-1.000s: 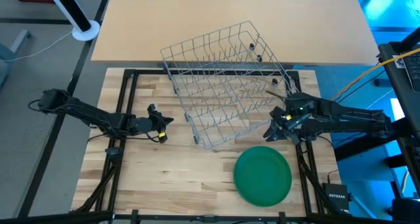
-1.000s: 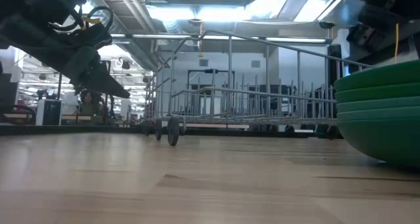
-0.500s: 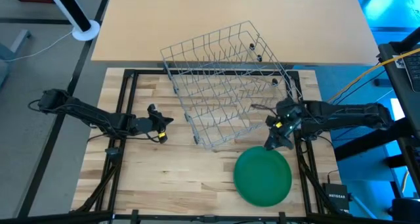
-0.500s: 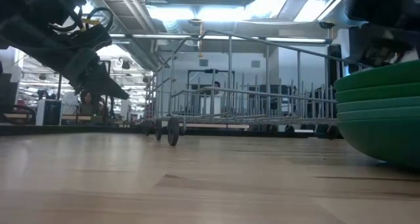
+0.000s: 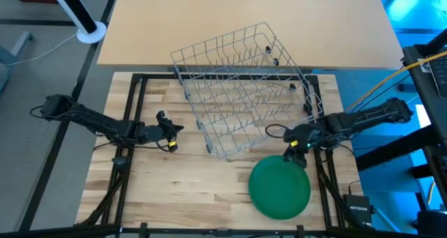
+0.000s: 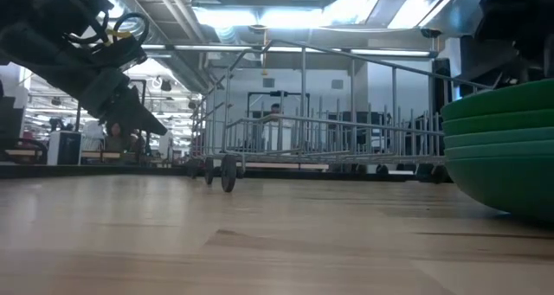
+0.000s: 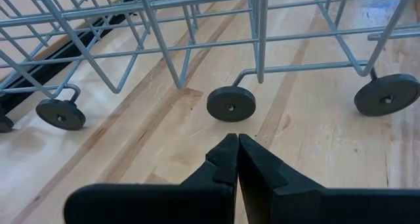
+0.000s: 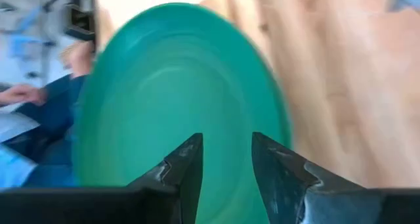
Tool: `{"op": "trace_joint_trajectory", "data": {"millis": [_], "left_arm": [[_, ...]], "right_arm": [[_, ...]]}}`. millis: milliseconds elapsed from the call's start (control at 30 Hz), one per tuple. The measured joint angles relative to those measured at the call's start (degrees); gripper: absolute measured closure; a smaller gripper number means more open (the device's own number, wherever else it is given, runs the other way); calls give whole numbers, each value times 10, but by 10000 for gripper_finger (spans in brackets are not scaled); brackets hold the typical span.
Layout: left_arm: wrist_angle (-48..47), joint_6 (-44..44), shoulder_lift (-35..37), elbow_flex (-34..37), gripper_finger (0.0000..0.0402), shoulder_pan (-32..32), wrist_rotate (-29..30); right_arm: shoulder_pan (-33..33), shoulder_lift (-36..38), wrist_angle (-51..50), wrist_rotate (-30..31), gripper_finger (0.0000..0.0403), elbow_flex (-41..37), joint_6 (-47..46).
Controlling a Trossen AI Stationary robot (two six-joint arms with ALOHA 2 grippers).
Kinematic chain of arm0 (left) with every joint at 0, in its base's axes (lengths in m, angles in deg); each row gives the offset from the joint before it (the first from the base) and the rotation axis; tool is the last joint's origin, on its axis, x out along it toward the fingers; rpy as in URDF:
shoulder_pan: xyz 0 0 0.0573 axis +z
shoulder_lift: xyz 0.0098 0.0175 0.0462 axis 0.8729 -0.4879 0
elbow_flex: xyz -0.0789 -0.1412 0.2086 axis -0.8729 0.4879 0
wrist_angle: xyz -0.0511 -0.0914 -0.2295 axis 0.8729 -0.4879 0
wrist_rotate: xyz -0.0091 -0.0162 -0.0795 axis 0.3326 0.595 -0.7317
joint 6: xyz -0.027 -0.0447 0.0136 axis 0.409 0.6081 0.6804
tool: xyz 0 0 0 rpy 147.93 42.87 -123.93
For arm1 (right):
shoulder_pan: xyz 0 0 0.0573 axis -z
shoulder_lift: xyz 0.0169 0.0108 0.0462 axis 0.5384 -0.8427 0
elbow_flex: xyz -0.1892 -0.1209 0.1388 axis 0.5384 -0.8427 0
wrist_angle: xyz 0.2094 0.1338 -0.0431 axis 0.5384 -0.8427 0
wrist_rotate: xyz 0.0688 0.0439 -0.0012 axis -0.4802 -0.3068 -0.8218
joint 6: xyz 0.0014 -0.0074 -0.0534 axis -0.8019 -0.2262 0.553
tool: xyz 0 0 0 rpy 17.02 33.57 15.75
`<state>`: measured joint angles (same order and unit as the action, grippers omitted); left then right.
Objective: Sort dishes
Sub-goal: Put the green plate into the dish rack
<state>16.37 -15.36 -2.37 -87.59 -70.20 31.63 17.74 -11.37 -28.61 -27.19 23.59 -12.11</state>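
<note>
A stack of dark-green plates (image 5: 280,187) rests on the wooden table near its front right; it also shows in the low view (image 6: 502,152) and the right wrist view (image 8: 177,92). My right gripper (image 5: 299,156) hovers open just above the stack's far edge, fingers pointing toward the plates (image 8: 226,159), touching nothing. My left gripper (image 5: 174,130) is shut and empty at the table's left, in front of the silver wire rack (image 5: 241,91), whose round feet (image 7: 231,104) stand on the table.
The wire rack (image 6: 329,113) fills the table's far middle, skewed. A tan board (image 5: 244,21) lies beyond it. Black frame rails (image 5: 133,112) run along the table's sides. A person (image 8: 26,119) shows beyond the table's near edge in the right wrist view.
My right gripper has moved from beside the rack's right end toward the table's near edge and turned down over the green plates' far rim. The plates and the rack have not moved.
</note>
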Motion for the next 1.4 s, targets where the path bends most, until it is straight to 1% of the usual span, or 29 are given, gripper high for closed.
{"op": "trace_joint_trajectory", "data": {"millis": [167,300,500,700,800,967,1233,1400], "left_arm": [[0,0,0,0,398,0,0],[-2,0,0,0,398,0,0],[-3,0,0,0,398,0,0],[-13,0,0,0,398,0,0],[-13,0,0,0,398,0,0],[-13,0,0,0,398,0,0],[-13,0,0,0,398,0,0],[-13,0,0,0,398,0,0]], "right_arm": [[-7,-6,-50,28,269,0,-60],[-7,-22,-69,45,269,0,-66],[-7,-55,-68,32,269,0,-65],[-7,-105,-67,20,269,0,-65],[-7,-122,-63,5,269,0,-62],[-7,-128,-63,-4,269,1,-62],[-6,-128,-69,-2,269,50,-59],[-6,-130,-70,7,269,54,-59]]}}
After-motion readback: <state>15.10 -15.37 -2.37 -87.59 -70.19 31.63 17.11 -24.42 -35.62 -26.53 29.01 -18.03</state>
